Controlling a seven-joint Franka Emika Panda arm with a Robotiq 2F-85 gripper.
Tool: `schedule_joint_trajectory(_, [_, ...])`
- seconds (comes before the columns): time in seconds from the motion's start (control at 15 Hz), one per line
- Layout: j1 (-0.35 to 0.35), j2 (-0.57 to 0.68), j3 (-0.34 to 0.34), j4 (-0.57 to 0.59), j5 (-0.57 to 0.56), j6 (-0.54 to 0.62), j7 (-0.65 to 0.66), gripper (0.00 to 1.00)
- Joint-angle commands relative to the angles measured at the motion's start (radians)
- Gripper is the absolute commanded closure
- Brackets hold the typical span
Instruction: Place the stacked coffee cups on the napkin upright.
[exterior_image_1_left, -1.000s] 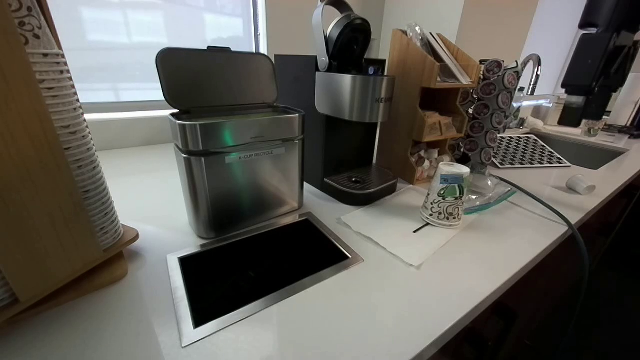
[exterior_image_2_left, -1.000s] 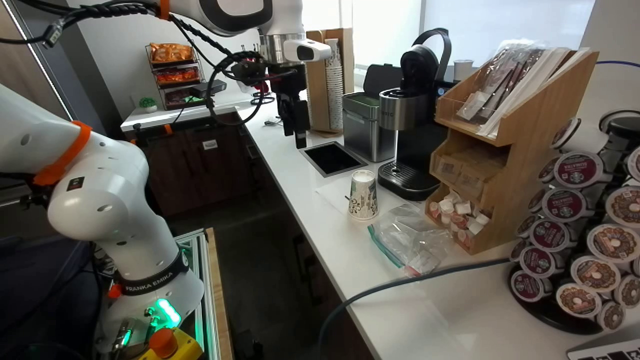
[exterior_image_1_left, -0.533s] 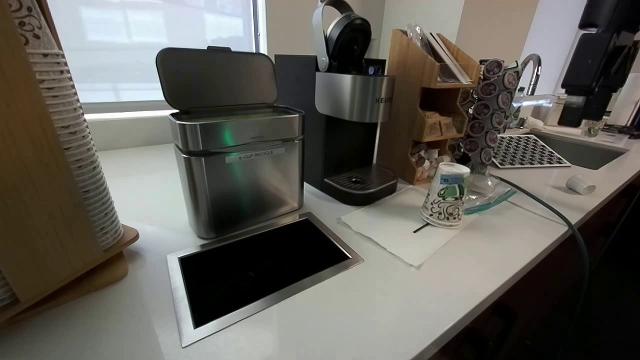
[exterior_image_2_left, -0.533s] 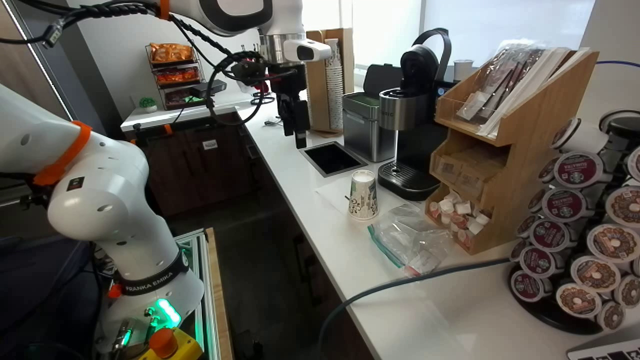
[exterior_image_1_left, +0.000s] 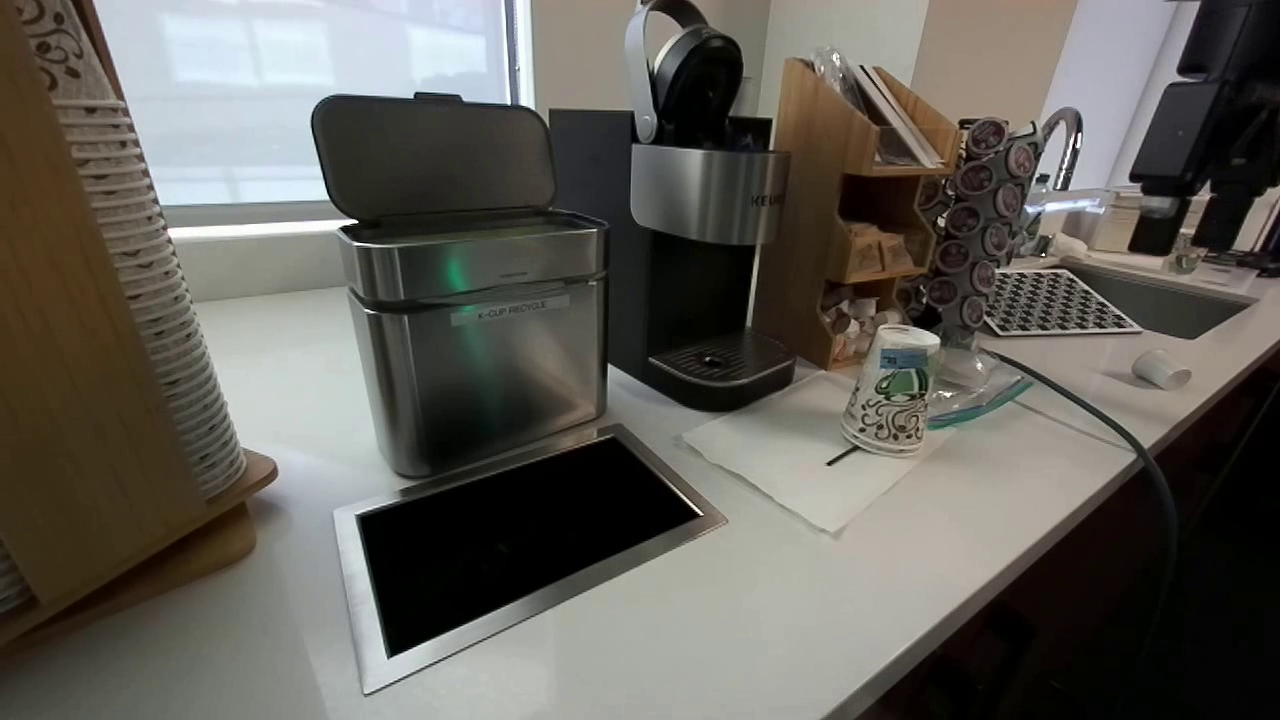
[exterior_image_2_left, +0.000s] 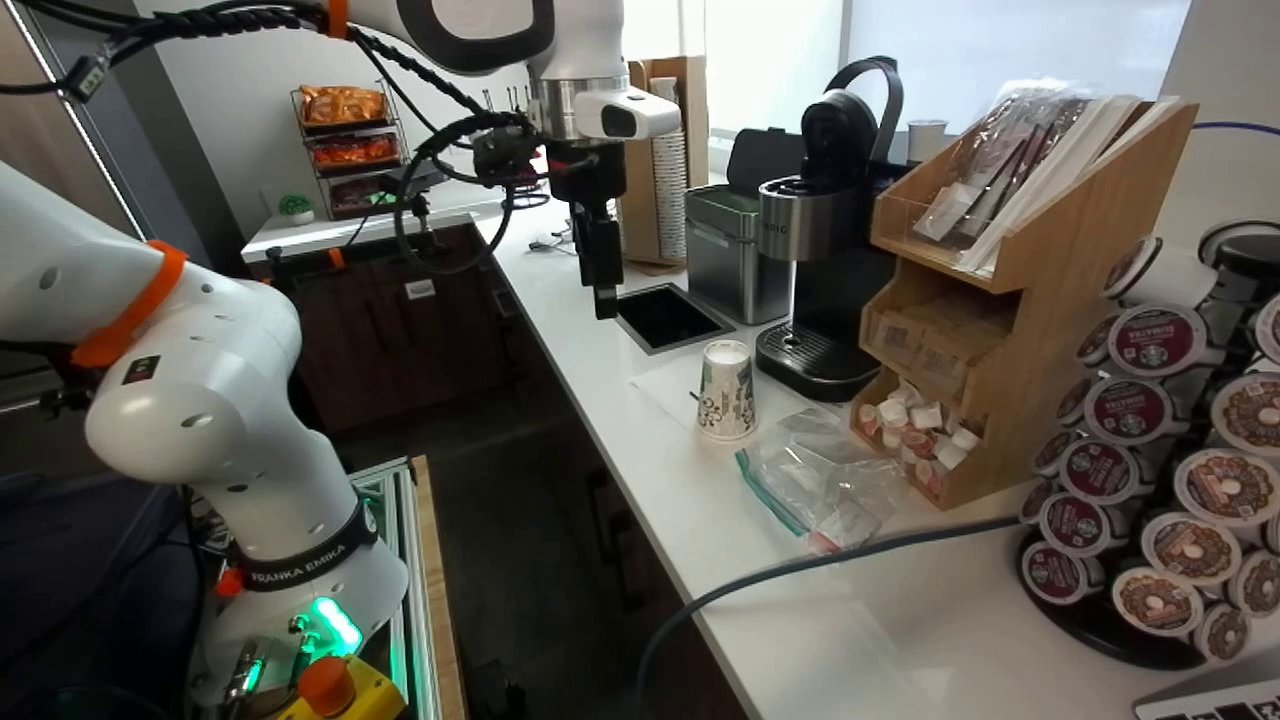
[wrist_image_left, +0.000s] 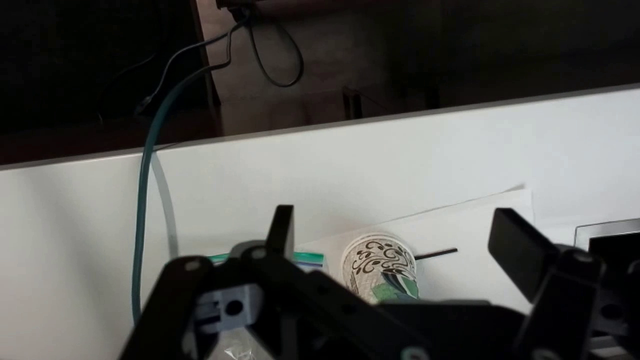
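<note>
OK so the jaws of the gripper (wrist_image_left: 392, 230) are spread wide, released, hanging up above the counter (exterior_image_1_left: 650, 640). In the wrist view the stacked coffee cups (wrist_image_left: 378, 265) show in the gap between them, lower down and apart from both. The stack's standing mouth-down on the napkin (exterior_image_1_left: 780, 450), close to the napkin side that faces the counter's front edge, and toward the end by the plastic bag (exterior_image_2_left: 825, 470). A thin black stick (exterior_image_1_left: 843, 456) pokes out at the rim; can't tell if it runs underneath. Room-wise, a white strip of counter runs between the napkin and the front edge, and most of the napkin stretches from the cups toward the steel-framed panel (exterior_image_1_left: 560, 590). Back-edge side is tighter: the coffee machine (exterior_image_1_left: 710, 200) sits right by the napkin, the wooden organizer (exterior_image_2_left: 1060, 320) is next to it, and the recycle bin (exterior_image_1_left: 480, 370) stands behind the panel with its lid (exterior_image_1_left: 435, 160) up. The bag lies just beside the cups, teal zip strip (exterior_image_2_left: 766, 494) toward the front edge. Past the bag a blue-green cable (wrist_image_left: 143, 185) drops over that edge, and further along it a small white cup (exterior_image_1_left: 1160, 370) lies on its side. The robot arm (exterior_image_2_left: 200, 400) stands out past the front edge.
</note>
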Motion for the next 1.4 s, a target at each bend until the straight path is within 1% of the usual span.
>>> schedule_joint_trajectory(0.0, [0.000, 0.001, 0.002, 0.002, 0.000, -0.002, 0.000, 0.00])
schedule_joint_trajectory(0.33, [0.000, 0.001, 0.004, 0.002, 0.000, -0.002, 0.001, 0.00])
schedule_joint_trajectory(0.47, [-0.047, 0.033, -0.013, 0.018, 0.022, 0.003, 0.101, 0.00])
schedule_joint_trajectory(0.6, [-0.074, 0.060, -0.047, 0.023, 0.038, 0.044, 0.133, 0.00])
schedule_joint_trajectory(0.73, [-0.098, 0.092, -0.074, 0.027, 0.061, 0.121, 0.163, 0.00])
schedule_joint_trajectory(0.93, [-0.120, 0.166, -0.089, 0.038, 0.105, 0.293, 0.216, 0.00])
schedule_joint_trajectory(1.13, [-0.111, 0.286, -0.086, 0.107, 0.135, 0.421, 0.235, 0.00])
schedule_joint_trajectory(1.33, [-0.089, 0.399, -0.085, 0.196, 0.180, 0.481, 0.236, 0.00])
